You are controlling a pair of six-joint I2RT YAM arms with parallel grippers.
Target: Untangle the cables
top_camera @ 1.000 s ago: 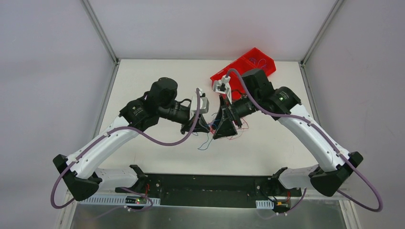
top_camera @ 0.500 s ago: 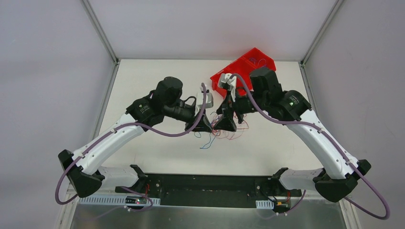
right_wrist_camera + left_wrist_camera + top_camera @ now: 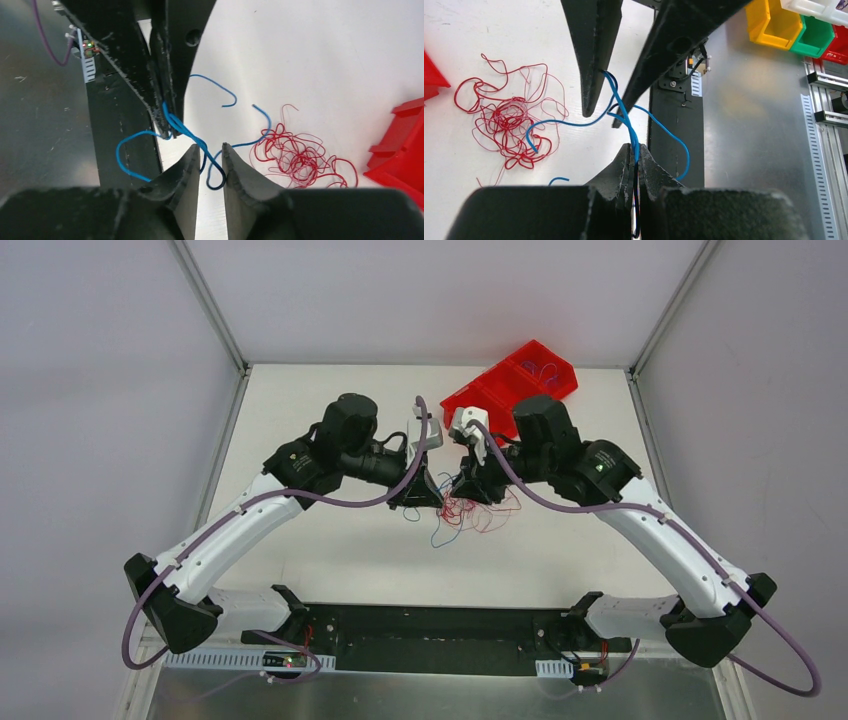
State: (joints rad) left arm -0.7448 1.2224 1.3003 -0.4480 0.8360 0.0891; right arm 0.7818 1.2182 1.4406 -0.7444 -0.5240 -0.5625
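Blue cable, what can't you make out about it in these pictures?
- Left wrist: blue cable's gripped stretch, buried between the left gripper's shut fingers.
- Right wrist: whether it touches the right gripper's fingers; its loop goes dark between them.
- Top: its grip points, under both grippers.

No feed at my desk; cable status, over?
Left gripper shut on blue wire. Right gripper open, straddling it. Blue tail hangs above red tangle. Nothing else in the way.
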